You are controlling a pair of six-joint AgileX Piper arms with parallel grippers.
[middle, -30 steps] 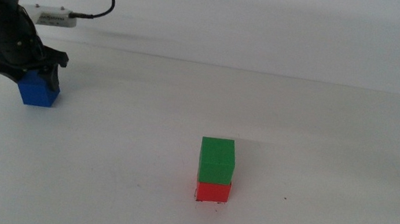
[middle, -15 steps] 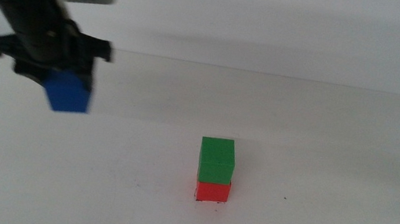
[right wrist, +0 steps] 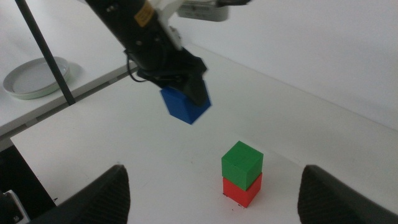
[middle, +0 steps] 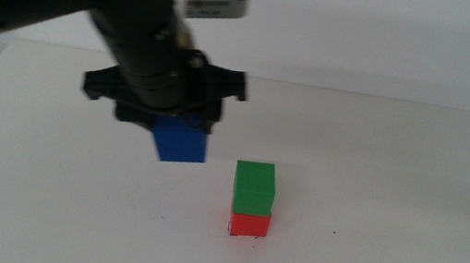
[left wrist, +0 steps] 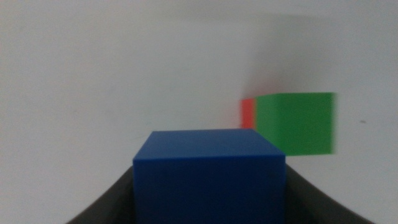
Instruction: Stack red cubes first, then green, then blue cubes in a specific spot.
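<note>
Reaching in from the left of the middle view, the left gripper [middle: 181,133] hangs above the white table [middle: 408,223] with its two dark jaws closed tight on the blue cube [middle: 182,141], which is lifted clear of the surface and sits slightly tilted between them; in the left wrist view the same blue cube [left wrist: 209,174] fills the space between the jaws, its top face level and its sides pressed by dark jaw on either hand. Just to the right of the carried cube and lower down, the green cube [middle: 254,189] rests squarely on top of the red cube [middle: 250,224], the two touching and forming an upright pair on the tabletop; the marked spot beneath them is covered and cannot be made out. The blue cube is near this stack but apart from it, up and to the left of the green top. The right wrist view looks down on the stack from above, and the right gripper [right wrist: 214,193] shows its two dark jaws spread wide apart at the lower corners, holding nothing. A pale round dish [right wrist: 36,76] lies beyond the table's edge in that view
</note>
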